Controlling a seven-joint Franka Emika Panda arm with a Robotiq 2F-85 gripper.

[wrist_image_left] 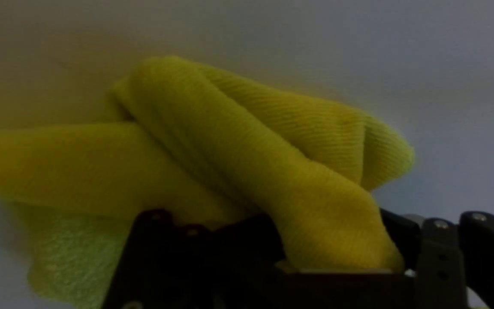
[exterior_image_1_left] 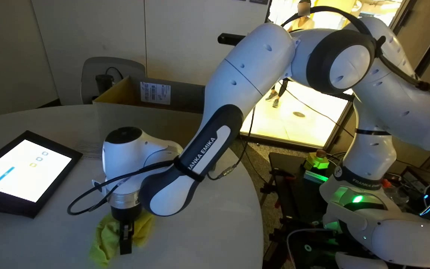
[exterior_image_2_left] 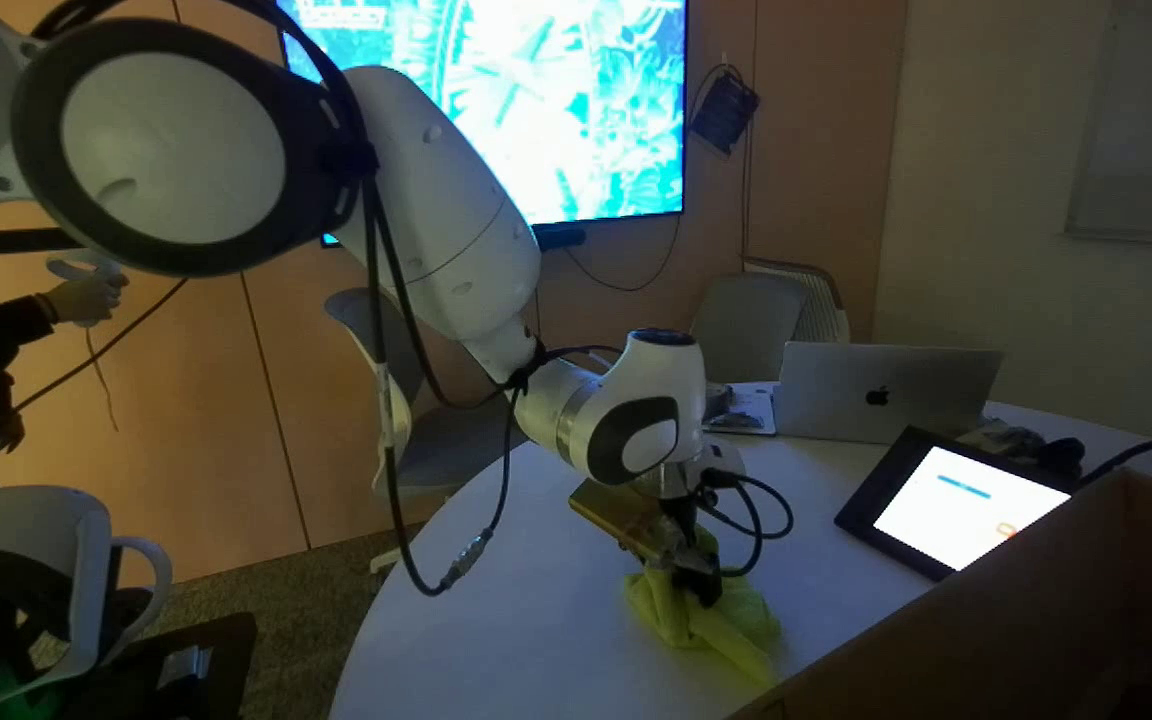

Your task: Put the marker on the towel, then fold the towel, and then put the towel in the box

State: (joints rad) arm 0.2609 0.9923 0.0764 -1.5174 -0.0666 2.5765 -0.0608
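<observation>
The towel [exterior_image_1_left: 106, 239] is a bunched, folded yellow-green cloth on the white table, in both exterior views [exterior_image_2_left: 666, 605]. My gripper [exterior_image_1_left: 125, 246] points down into it at table height, with cloth on both sides of the fingers. In the wrist view, a thick fold of the towel [wrist_image_left: 230, 133] fills the gap between the partly closed fingers [wrist_image_left: 335, 249] and touches both. The marker does not show in any view; the towel may hide it. The brown cardboard box [exterior_image_1_left: 187, 95] with a white label stands behind the arm; its wall also shows in an exterior view [exterior_image_2_left: 1026, 610].
A dark-framed tablet [exterior_image_1_left: 32, 164] with a lit screen stands on the table [exterior_image_1_left: 207, 239]. A laptop [exterior_image_2_left: 836, 395] and other items are at the table's far side in an exterior view. Cables hang in loops by the wrist. The table has a round edge.
</observation>
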